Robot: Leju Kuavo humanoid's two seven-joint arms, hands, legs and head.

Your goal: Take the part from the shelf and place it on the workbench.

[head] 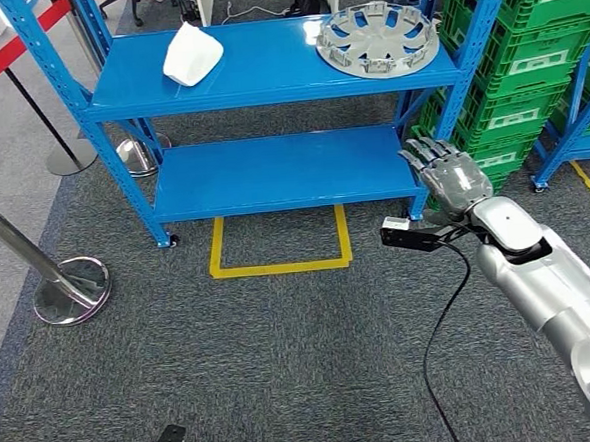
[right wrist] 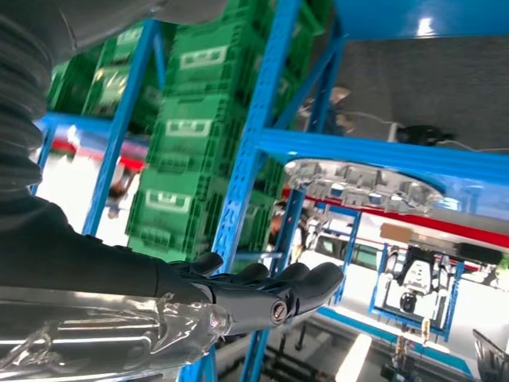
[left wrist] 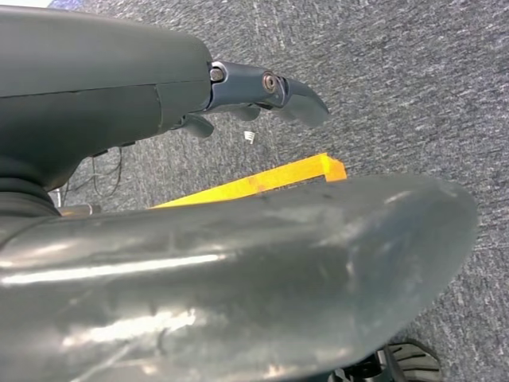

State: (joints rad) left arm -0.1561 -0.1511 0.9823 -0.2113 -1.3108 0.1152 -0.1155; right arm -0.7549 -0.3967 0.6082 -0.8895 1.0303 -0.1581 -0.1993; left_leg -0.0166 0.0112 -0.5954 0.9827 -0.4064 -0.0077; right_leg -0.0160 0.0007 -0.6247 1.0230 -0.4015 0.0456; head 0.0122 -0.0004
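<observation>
Reaching up with its right hand [head: 447, 177] spread and empty, the robot should slide under the silver wheel cover [head: 377, 38] on the blue shelf [head: 268, 67] and lift slowly.

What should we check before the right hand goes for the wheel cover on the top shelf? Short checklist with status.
1. Wheel cover present on the blue shelf, top level, right side: ok.
2. Right hand holding nothing, fingers extended: ok.
3. Right hand at the cover: not ok, in the head view it sits lower, near the shelf's right front post.
4. Space beside the cover: ok, the white part lies apart at the left end.
5. Left hand free: ok, it holds nothing and hangs over the carpet.
6. Workbench ready: cannot tell.
</observation>
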